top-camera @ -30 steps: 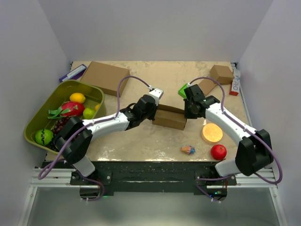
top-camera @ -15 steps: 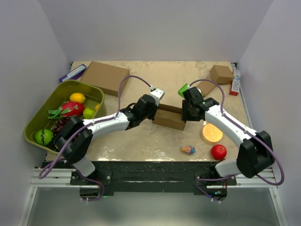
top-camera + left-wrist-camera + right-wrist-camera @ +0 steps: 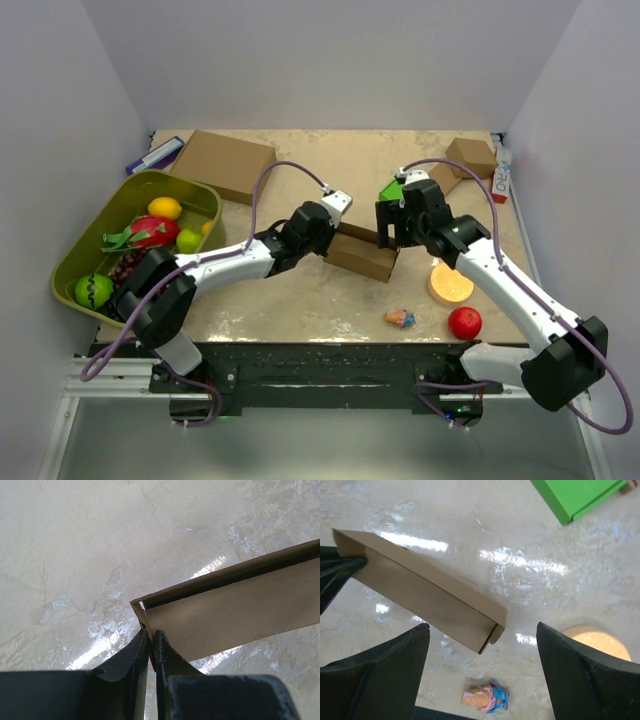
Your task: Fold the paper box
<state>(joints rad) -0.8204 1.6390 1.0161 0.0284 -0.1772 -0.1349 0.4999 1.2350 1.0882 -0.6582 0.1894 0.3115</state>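
Observation:
The paper box [image 3: 362, 256] is a slim brown cardboard box held up over the middle of the table. My left gripper [image 3: 332, 232] is at its left end, and in the left wrist view it [image 3: 151, 636] is shut on a thin corner flap of the paper box [image 3: 235, 612]. My right gripper [image 3: 392, 233] hangs over the box's right end, jaws wide apart and empty. In the right wrist view the right gripper [image 3: 481, 626] straddles the right end of the paper box [image 3: 430, 597] without touching it. That end shows a small loose tab.
A green block [image 3: 391, 190] lies just behind the right gripper. An orange disc [image 3: 451, 282], a red apple [image 3: 464, 322] and a small wrapped toy [image 3: 400, 319] lie front right. An olive fruit basket [image 3: 85, 235] stands left. A larger brown box [image 3: 225, 163] and a small one [image 3: 470, 157] sit at the back.
My right gripper has opened wide, let go of the box's right end and lifted slightly. The left gripper keeps its grip and has not moved.

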